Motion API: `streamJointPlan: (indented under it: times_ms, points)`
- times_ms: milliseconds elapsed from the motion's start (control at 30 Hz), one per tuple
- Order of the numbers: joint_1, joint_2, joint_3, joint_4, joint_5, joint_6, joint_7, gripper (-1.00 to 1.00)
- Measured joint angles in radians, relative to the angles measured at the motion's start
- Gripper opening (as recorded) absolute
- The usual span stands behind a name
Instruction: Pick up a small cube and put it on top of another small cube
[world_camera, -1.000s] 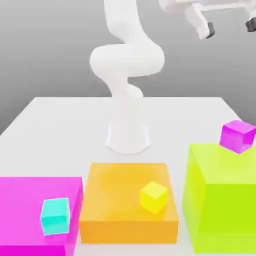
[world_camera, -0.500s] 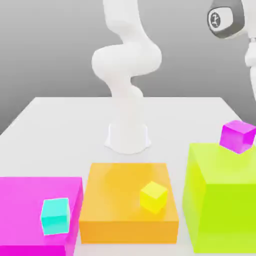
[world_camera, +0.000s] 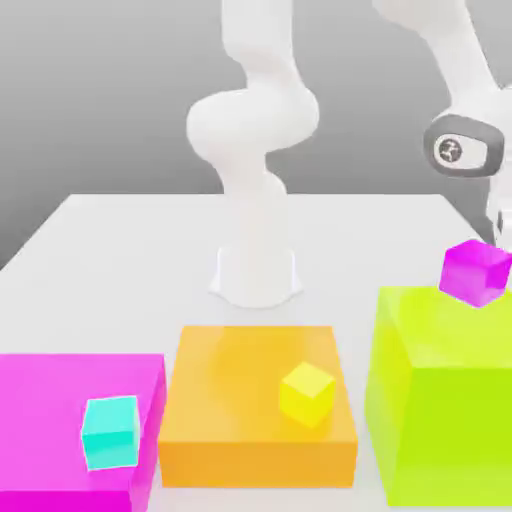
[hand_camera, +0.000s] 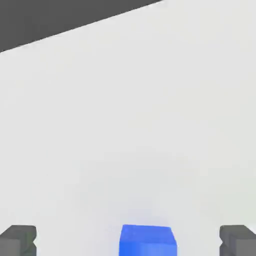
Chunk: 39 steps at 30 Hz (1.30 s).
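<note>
Hand view showed the end effector (hand_camera: 128, 241) spread wide and empty, its fingertips (hand_camera: 19, 240) flanking the small blue cube (hand_camera: 148, 240) on the tabletop (hand_camera: 150, 125). To grasp cleanly it needed to descend centred, then close. Exterior view put the purple cube (world_camera: 477, 271) at right-centre atop the lime block (world_camera: 440, 400); yellow cube lay clear, lower centre, and cyan cube lower left.

The arm (world_camera: 255, 140) consists of glossy white, rounded tubular links on a cylindrical white base (world_camera: 257, 275). One joint carries a dark grey cap (world_camera: 458, 150) bearing a small white emblem. Fingertips (hand_camera: 238, 240) are dark grey, blocky.
</note>
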Motion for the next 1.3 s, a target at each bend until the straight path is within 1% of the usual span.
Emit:
streamJointPlan:
  times_ms: [100,300,433,467,667,767,833,1000,1100,1167,1200,1300]
  points:
    - [0.006,0.025,-0.025,-0.044,-0.047,0.051,0.051,0.00]
    - [0.065,0.141,-0.113,-0.023,-0.170,0.148,0.141,0.00]
    - [0.112,0.230,-0.171,-0.007,-0.215,0.215,0.180,0.00]
    - [0.122,0.247,-0.181,-0.005,-0.219,0.229,0.185,-1.00]
    - [0.125,0.257,-0.185,-0.003,-0.224,0.236,0.191,-1.00]
    - [0.106,0.216,-0.164,-0.009,-0.215,0.205,0.179,-1.00]
    - [0.087,0.174,-0.140,-0.017,-0.191,0.173,0.159,-1.00]
    - [0.037,0.069,-0.068,-0.041,-0.098,0.092,0.090,-1.00]
    - [0.026,0.021,-0.047,-0.051,-0.038,0.042,0.048,-1.00]
    - [0.026,0.019,-0.034,-0.026,-0.010,0.012,0.037,-1.00]
    - [0.022,0.014,-0.020,-0.008,0.021,-0.009,0.002,-1.00]
    - [0.009,-0.023,0.004,0.052,0.123,-0.100,-0.174,-1.00]
